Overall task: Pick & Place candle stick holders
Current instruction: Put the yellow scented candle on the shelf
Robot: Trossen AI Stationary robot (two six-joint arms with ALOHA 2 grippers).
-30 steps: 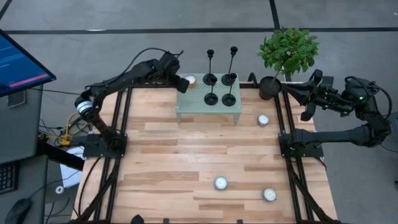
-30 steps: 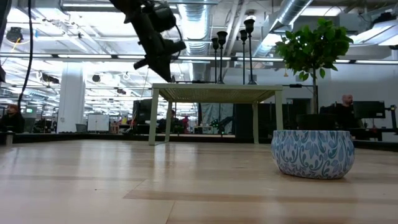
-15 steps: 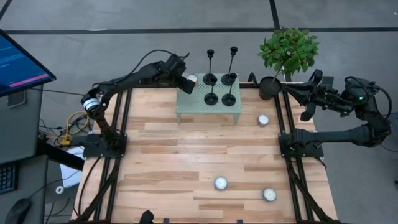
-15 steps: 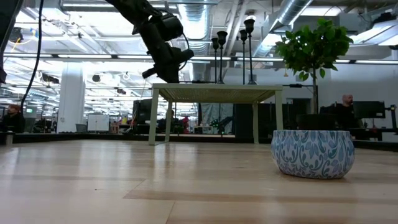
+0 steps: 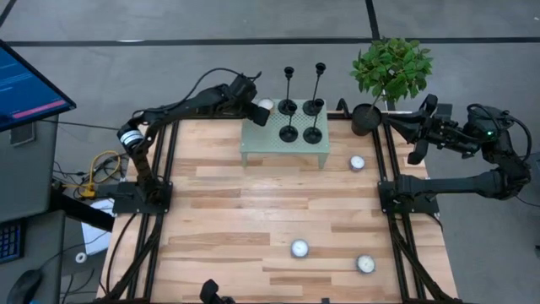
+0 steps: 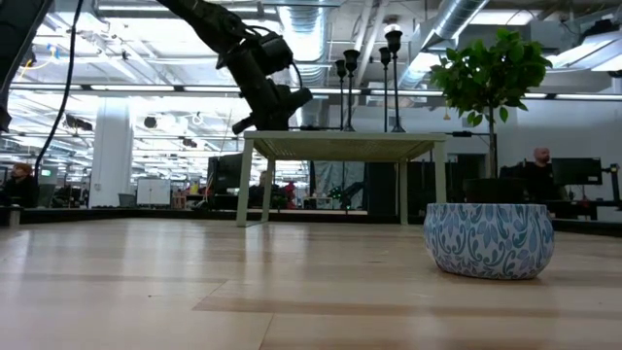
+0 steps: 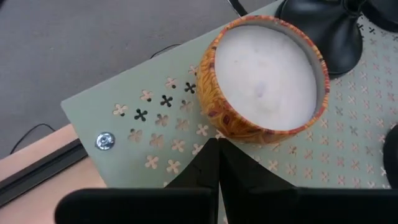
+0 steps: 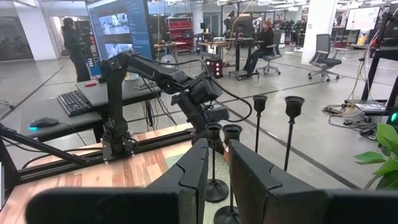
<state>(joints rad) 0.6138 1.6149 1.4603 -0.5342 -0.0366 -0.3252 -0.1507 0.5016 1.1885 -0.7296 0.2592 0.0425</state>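
A: Left gripper [image 7: 217, 163], fingers together, sits against the candle [image 7: 264, 79] on the green stand [image 5: 283, 149].
B: All four candlestick holders [image 5: 300, 108] stand there. A push could slide the candle into them.

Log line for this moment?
left gripper: shut, beside candle on stand | right gripper: waiting by plant | candlesticks: on stand
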